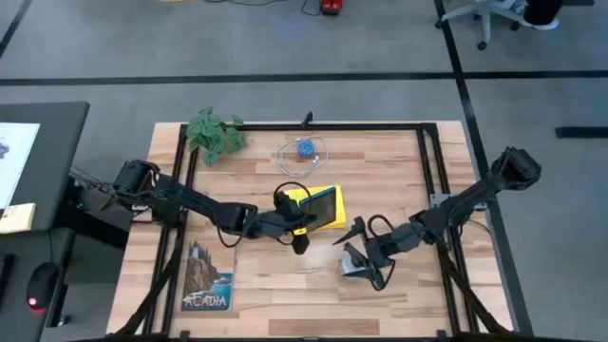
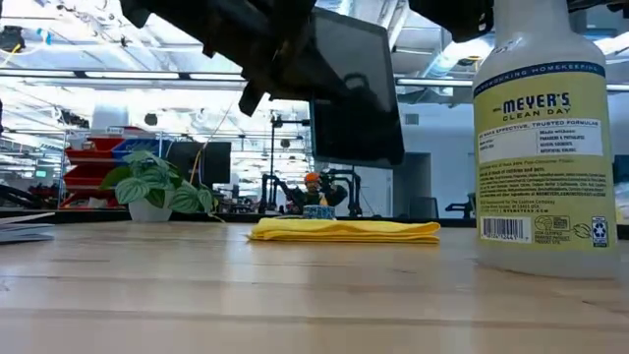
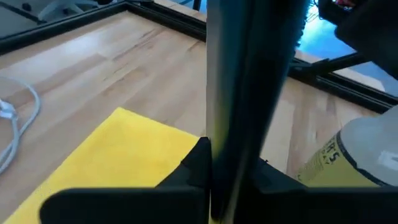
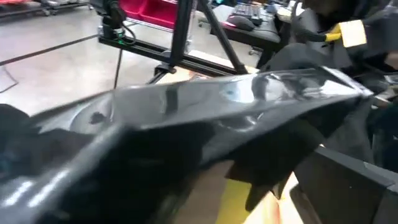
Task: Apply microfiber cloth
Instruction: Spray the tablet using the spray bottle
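Your left gripper (image 1: pixel 296 226) is clamped on the edge of a dark tablet (image 2: pixel 354 88), holding it tilted in the air above the yellow cloth (image 2: pixel 344 230). The cloth lies flat and folded on the wooden table (image 1: pixel 285 304), near the middle, directly under the tablet and not touching it. Your right gripper (image 1: pixel 359 255) sits just beside the spray bottle (image 2: pixel 545 138) toward the table's right; whether it is closed or released cannot be told. Judged step: the tablet is up and presented, the cloth not yet picked up or brought to the screen. Next move likely calls for 1 free gripper to pinch the cloth at an edge and bring it to the glass while you keep the tablet steady. Also on the table: a small potted plant (image 1: pixel 215 133), a loose cable (image 1: pixel 304 152), a booklet (image 1: pixel 207 278). Beyond: grey floor, shelving, bright ceiling lights.
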Robot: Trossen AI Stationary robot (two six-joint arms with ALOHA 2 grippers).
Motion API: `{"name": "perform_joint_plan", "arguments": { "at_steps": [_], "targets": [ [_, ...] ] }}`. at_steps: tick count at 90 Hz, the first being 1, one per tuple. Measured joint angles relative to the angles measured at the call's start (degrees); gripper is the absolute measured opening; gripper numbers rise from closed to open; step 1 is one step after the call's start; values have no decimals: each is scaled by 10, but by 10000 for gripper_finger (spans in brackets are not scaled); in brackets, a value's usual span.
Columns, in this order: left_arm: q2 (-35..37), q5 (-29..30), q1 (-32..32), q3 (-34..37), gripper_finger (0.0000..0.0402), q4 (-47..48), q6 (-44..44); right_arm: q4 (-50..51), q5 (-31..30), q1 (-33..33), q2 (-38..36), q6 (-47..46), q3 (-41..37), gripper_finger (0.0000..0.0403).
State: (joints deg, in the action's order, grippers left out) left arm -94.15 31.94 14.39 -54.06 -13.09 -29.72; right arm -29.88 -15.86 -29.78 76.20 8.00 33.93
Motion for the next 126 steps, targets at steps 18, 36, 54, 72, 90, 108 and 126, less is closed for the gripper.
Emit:
{"name": "perform_joint_plan", "arguments": {
  "at_steps": [18, 36, 54, 72, 90, 108, 126],
  "targets": [
    [0, 6, -1, 0, 9, 1, -2, -4, -7, -6, -1, 0, 0, 388],
    [0, 6, 0, 0, 9, 0, -33, -6, -8, -6, -1, -16, 0, 376],
    [0, 6, 5, -10, 9, 11, -91, -6, -24, -5, -1, -50, 0, 348],
    [0, 28, 26, -73, 9, 113, -96, -6, -25, -5, -1, -50, 0, 324],
    [0, 35, 39, -109, 9, 154, -105, -6, -27, -5, -1, -50, 0, 310],
    [0, 35, 54, -120, 9, 166, -124, -6, -70, -15, -1, -47, 0, 293],
    [0, 35, 59, -120, 9, 168, -130, -5, -95, -18, -1, -50, 0, 278]
  ]
}}
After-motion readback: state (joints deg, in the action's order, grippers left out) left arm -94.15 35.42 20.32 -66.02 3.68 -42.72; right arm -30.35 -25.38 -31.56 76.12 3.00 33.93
